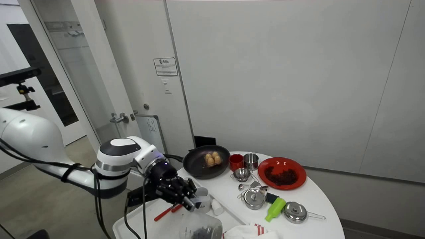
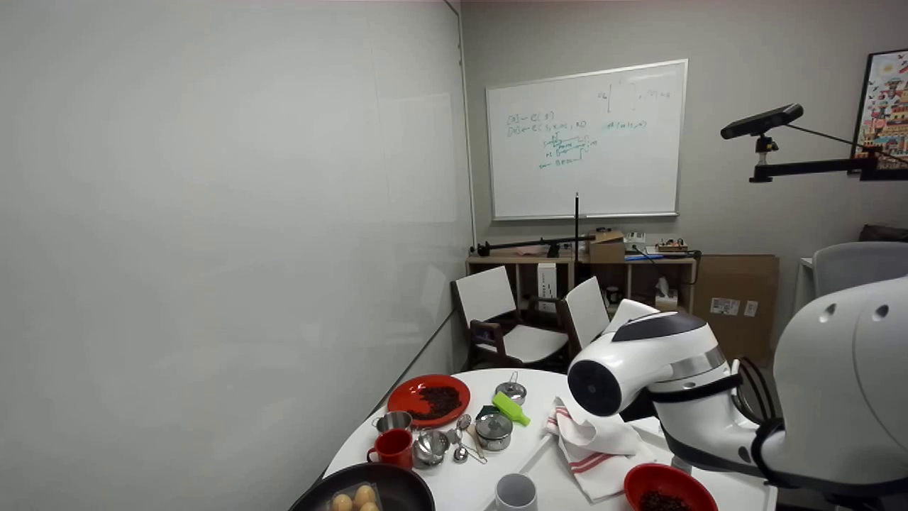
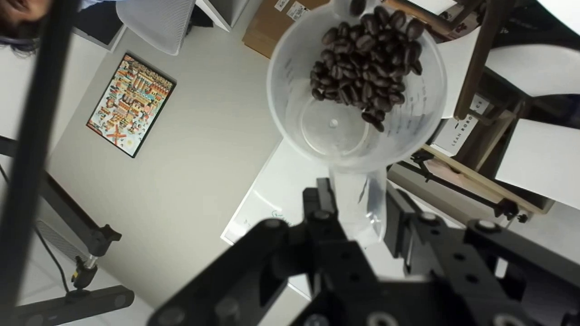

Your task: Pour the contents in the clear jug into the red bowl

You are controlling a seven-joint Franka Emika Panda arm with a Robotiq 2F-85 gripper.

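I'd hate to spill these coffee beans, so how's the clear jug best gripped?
Grip the clear jug by its handle, coming from the handle's side, jaws astride it, as now. It juts from the round body, looks narrow enough to pinch, and should leave the open mouth free for pouring.

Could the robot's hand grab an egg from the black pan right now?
Probably not: the gripper is closed on the handle of the clear jug, which holds dark beans. It would likely need to set that down before taking an egg.
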